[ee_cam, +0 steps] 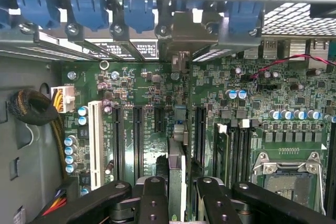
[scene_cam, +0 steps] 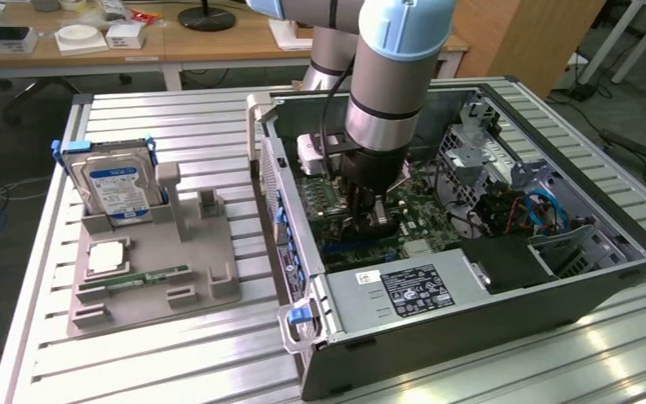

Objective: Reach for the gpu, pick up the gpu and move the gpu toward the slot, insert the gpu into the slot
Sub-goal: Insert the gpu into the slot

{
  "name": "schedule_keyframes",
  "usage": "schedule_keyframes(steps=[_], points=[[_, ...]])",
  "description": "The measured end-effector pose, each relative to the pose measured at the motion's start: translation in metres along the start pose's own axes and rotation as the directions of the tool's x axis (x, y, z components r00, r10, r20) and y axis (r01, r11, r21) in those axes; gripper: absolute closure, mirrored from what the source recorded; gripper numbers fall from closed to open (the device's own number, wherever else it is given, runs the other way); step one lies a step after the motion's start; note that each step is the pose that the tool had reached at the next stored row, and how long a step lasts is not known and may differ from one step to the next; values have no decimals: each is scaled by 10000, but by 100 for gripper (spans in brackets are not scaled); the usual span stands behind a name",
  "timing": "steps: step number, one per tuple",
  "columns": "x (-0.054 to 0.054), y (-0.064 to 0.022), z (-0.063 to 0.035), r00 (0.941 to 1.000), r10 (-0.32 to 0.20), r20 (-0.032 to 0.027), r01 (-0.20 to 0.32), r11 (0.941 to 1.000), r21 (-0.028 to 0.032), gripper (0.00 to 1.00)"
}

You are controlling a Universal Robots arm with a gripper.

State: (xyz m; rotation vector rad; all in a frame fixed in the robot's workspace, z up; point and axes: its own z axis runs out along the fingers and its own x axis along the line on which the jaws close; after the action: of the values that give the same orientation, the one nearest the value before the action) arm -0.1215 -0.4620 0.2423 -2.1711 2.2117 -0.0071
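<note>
Fingers (ee_cam: 178,198) grip gpu (ee_cam: 177,166), seemingly above slot (ee_cam: 178,124).

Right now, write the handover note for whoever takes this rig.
Gripper: inside the open computer case, fingers shut on the gpu, which stands on edge between them.
Gpu: over the green motherboard, its silver bracket up at the case's rear openings, lined up along the slot.
Done: card picked up and carried into the case.
Left: whether it is fully seated cannot be told; it is not released.
Hard drive sits in the grey holder outside the case.
</note>
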Motion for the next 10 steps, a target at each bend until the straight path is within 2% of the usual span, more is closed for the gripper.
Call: schedule_keyframes(steps=[10], points=[[1, 1, 22, 10000, 0, 0, 0, 10000, 0, 74]])
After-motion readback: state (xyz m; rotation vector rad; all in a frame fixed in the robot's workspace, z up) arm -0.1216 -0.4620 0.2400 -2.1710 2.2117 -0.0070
